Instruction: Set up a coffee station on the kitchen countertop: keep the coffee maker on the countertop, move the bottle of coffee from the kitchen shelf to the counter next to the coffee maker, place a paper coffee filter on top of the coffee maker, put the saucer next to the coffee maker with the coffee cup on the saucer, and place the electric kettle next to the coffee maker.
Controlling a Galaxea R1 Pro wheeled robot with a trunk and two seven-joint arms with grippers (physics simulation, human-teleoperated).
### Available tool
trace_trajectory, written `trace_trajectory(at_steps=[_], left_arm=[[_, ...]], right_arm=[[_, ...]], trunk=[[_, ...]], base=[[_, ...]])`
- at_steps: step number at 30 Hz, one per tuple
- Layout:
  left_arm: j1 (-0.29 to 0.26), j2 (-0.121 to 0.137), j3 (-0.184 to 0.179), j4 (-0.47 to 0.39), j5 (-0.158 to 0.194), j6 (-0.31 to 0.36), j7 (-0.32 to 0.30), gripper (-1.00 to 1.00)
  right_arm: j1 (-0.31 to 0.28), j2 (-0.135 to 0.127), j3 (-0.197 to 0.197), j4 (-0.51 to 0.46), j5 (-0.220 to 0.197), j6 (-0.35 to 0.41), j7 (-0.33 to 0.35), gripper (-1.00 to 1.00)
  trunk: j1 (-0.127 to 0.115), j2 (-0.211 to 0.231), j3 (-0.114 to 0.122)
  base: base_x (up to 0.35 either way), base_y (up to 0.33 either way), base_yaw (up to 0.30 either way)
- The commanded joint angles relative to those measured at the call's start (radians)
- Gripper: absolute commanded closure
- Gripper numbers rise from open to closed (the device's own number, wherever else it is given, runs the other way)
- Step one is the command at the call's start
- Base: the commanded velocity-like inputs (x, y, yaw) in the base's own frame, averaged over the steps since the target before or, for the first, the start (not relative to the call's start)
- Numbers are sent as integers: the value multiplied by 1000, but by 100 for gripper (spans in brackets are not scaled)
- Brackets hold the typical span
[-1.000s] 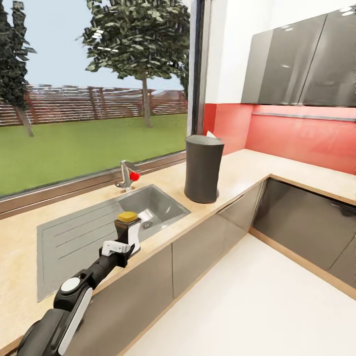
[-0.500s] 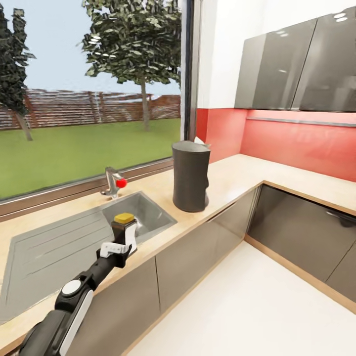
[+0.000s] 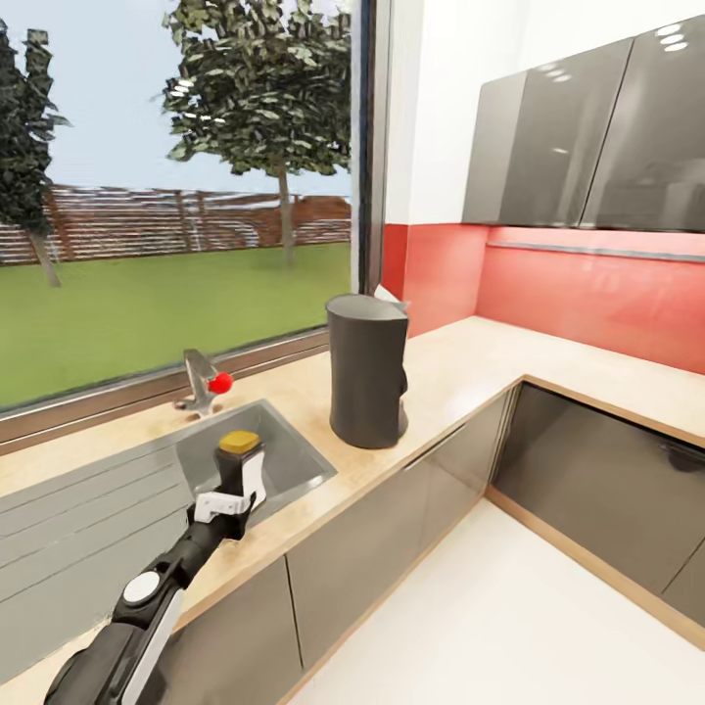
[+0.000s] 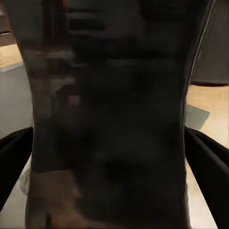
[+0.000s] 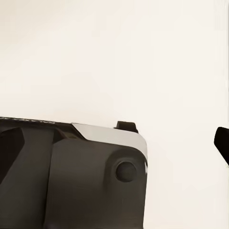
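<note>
The left gripper (image 3: 238, 477) is clamped around the bottle of coffee (image 3: 239, 460), holding it upright so the yellow-orange cap points up. In the left wrist view the dark bottle body (image 4: 109, 119) sits right between the black fingers (image 4: 210, 162). Using the coffee maker (image 3: 366, 371) as the landmark: the bottle hangs in the air off to its left, over the front edge of the sink (image 3: 264, 460), well apart from the machine. The coffee maker stands on the kitchen countertop (image 3: 460, 362), with the faucet (image 3: 201, 382) further left by the window. Right gripper: can't tell, its fingers aren't clear in the right wrist view.
</note>
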Motion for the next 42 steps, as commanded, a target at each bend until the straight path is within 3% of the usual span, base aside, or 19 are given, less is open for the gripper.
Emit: trace_trajectory(at_steps=[1,11,24,28,42], left_arm=[[-2,0,-1,15,12,-25,-2,100],[-3,0,-2,43,11,-84,-2,100],[-2,0,-7,41,9,-88,2,100],[-1,0,-7,41,10,-90,40,100],[-1,-2,-12,44,10,-90,53,100]], right_arm=[[-1,0,-8,1,10,-3,-4,-100],[-1,-1,-8,0,12,-3,-4,-100],[-1,-1,-7,0,12,-3,-4,-100],[-1,-1,-7,0,12,-3,-4,-100],[-1,-1,-7,2,12,-3,-4,-100]], trunk=[[1,-1,0],[1,-1,1],[1,-1,1],[1,-1,1],[1,-1,1]], base=[[320,-20,0],[324,-8,0],[292,-145,0],[304,-135,0],[269,-9,0]])
